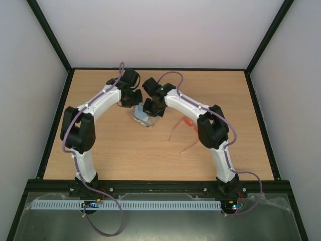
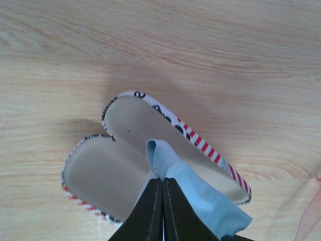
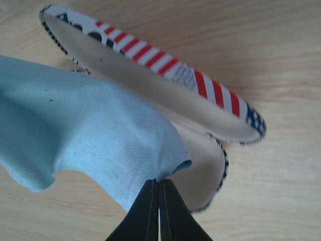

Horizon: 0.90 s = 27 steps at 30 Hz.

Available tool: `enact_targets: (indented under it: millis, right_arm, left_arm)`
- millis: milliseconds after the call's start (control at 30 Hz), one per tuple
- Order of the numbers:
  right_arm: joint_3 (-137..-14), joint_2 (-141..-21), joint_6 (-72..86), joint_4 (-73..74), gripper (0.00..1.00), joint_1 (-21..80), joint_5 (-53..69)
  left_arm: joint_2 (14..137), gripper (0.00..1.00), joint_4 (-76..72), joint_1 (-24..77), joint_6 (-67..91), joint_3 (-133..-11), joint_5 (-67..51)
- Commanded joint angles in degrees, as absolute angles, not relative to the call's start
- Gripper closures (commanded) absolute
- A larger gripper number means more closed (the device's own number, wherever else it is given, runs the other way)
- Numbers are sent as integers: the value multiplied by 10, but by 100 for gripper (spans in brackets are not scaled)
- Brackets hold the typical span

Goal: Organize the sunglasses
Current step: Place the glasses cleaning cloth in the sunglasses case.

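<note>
Both hands gripped the cloth: left hand and right hand each clenched on a fold above the open case. The sunglasses lay on the table nearby, right of it. Lowering the cloth evenly, flat into one shell, seemed wisest.

No writing, label or number is legible anywhere

We found the case lying open on the table, near its middle. The cloth hung over the case's open halves, just above them. The sunglasses lay on the table to the case's right, apart from it.
</note>
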State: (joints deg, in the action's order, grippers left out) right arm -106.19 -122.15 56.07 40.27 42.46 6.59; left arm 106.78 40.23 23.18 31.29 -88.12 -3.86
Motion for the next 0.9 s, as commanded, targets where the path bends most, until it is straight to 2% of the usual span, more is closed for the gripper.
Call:
enact_targets:
  millis: [0,200,867]
  right_arm:
    - [-1119,-1269,542,456,99,415,79]
    - [-1128,-1291,539,454,99,409,91]
    - [-1080,-1301,537,436,99,432,93]
  left_arm:
    - [1107,98,410,224,292,-917,-55]
    - [1146,98,406,220,277,-922,-59]
    - [1132,98,395,196,247,-837,-29]
